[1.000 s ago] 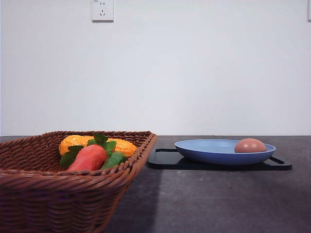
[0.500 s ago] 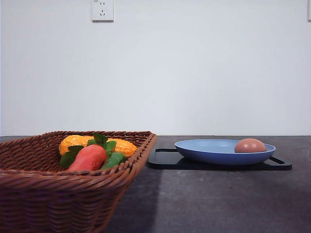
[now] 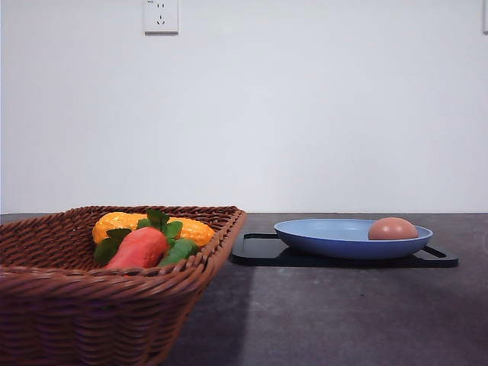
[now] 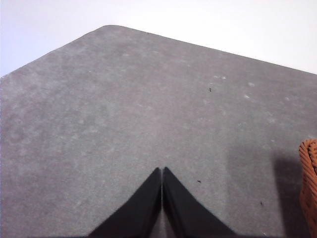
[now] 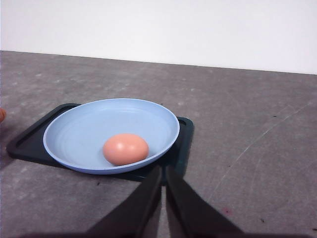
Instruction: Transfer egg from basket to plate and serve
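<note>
The brownish-pink egg (image 3: 393, 229) lies in the light-blue plate (image 3: 328, 236), toward its right side in the front view. The plate rests on a flat black tray (image 3: 259, 250). The brown wicker basket (image 3: 76, 297) stands at the front left. In the right wrist view the egg (image 5: 126, 149) sits in the plate (image 5: 89, 129), and my right gripper (image 5: 163, 171) is shut in the air, well back from the plate, holding nothing. My left gripper (image 4: 162, 172) is shut over bare grey table, with the basket's rim (image 4: 309, 178) at the frame's edge.
Inside the basket lie an orange-red carrot with green leaves (image 3: 141, 245) and a yellow corn cob (image 3: 152, 226). The black tray (image 5: 29, 141) sticks out beyond the plate. A white wall with a socket (image 3: 161, 15) closes the back.
</note>
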Robot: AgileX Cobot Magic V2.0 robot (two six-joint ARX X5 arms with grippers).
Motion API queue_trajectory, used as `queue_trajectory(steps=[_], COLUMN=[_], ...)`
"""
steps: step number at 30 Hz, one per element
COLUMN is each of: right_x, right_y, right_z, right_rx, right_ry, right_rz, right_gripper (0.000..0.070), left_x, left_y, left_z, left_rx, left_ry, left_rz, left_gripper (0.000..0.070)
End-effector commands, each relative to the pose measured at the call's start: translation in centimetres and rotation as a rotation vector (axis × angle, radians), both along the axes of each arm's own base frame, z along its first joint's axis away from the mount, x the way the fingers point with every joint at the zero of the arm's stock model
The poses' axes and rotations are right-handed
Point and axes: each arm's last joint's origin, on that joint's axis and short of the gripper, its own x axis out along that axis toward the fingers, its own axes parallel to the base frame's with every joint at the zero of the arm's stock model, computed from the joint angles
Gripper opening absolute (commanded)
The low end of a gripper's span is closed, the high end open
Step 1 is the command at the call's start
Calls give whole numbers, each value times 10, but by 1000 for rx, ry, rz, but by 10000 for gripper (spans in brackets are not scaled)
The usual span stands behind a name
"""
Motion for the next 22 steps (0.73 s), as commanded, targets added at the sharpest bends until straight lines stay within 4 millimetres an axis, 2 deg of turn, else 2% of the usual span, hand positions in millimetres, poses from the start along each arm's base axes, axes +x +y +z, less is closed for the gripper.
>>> queue_trajectory(steps=[1,22], right_x=[0,0], right_y=[0,0], right_z=[-1,-1], right_rx=[10,10], right_ry=[-3,-3], right_rz=[-1,0], right_gripper=[0,0], left_x=[1,1], left_y=[0,0], left_z=[-9,-9], left_rx=[-5,-5], left_ry=[36,36], left_rz=[8,8], left_gripper=[0,0])
